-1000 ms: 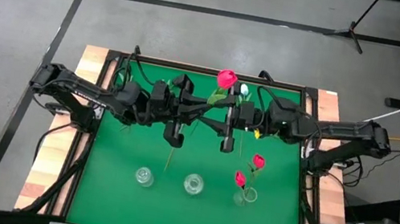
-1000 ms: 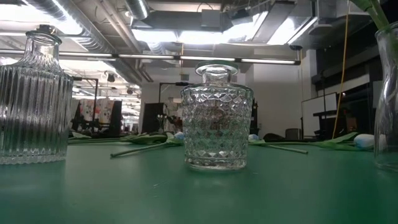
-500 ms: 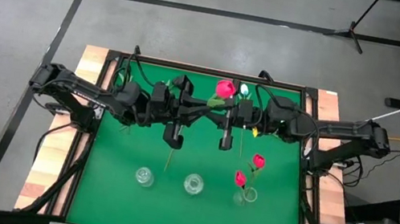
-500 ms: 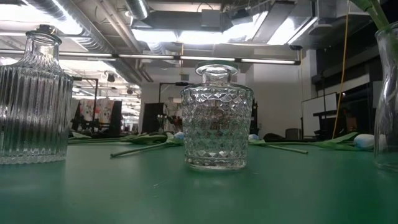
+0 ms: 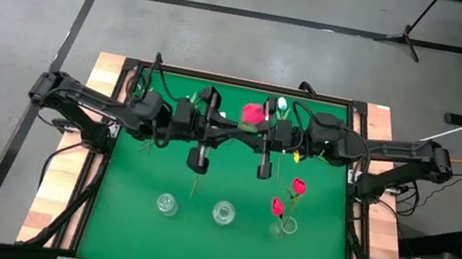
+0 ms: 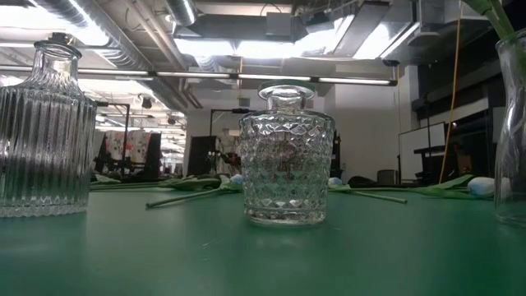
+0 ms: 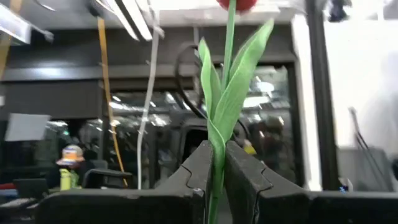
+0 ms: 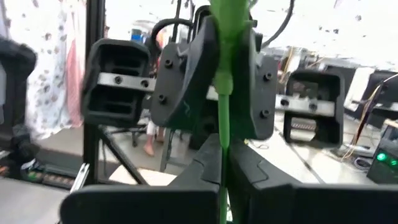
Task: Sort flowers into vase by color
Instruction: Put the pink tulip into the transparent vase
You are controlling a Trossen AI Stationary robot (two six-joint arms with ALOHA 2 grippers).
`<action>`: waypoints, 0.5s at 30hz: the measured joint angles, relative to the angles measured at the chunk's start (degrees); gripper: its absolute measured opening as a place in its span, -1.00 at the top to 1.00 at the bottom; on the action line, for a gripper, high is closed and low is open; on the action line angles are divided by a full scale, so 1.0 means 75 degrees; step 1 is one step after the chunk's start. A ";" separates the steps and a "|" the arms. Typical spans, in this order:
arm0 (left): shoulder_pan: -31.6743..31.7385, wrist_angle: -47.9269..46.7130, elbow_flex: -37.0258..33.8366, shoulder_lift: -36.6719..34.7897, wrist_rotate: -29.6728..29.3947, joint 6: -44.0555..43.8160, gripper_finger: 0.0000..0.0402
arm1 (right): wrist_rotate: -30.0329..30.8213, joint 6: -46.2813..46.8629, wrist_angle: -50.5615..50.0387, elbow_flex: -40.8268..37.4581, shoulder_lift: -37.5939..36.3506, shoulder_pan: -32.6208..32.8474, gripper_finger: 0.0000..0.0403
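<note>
Taking the diamond-cut glass vase (image 6: 287, 156) at the near edge of the green table (image 5: 138, 180) as the landmark: it is the middle of three vases in a row, with a ribbed vase (image 6: 43, 131) on one side and, on the other, a vase (image 5: 287, 226) holding two red-pink tulips (image 5: 297, 187). Farther back from it, above the middle of the table, the two grippers meet around one red-pink tulip (image 5: 253, 114). The left gripper (image 7: 217, 163) has its fingers (image 7: 200, 168) pressed together on the tulip's green stem just below the leaves, the stem running upright between them and the red bud at the top of that wrist view. The right gripper (image 8: 222, 163) faces the left one closely, its fingers (image 8: 205, 165) pinched on the same stem (image 8: 222, 118), which passes straight between them. So both grippers clamp the one flower, held clear above the table. Beyond them, at the table's far edge from the landmark vase, a white tulip (image 5: 281, 105) lies flat, and more stems lie there in the low view (image 6: 185, 197).
</note>
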 joint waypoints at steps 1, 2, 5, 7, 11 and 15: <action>0.0001 -0.0116 -0.0003 -0.0067 0.0138 0.0028 0.84 | 0.0014 -0.0002 -0.0031 -0.0002 -0.0030 0.0000 0.98; 0.0006 -0.0214 -0.0003 -0.0130 0.0257 0.0081 0.84 | 0.0058 -0.0005 -0.0048 -0.0001 -0.0087 0.0003 0.98; 0.0009 -0.0677 -0.0008 -0.0398 0.0671 0.0360 0.82 | 0.0062 -0.0040 -0.0055 0.0004 -0.0177 0.0006 0.99; 0.0012 -0.1233 -0.0026 -0.0581 0.0847 0.0358 0.73 | 0.0051 -0.0053 0.0065 0.0008 -0.0205 0.0009 0.99; 0.0006 -0.2142 -0.0044 -0.0728 0.0978 0.0303 0.43 | 0.0074 -0.0079 0.0211 0.0054 -0.0318 0.0000 0.99; 0.0018 -0.2155 -0.0044 -0.0742 0.0931 0.0159 0.10 | 0.0092 -0.0197 0.0092 0.0033 -0.0287 0.0000 0.99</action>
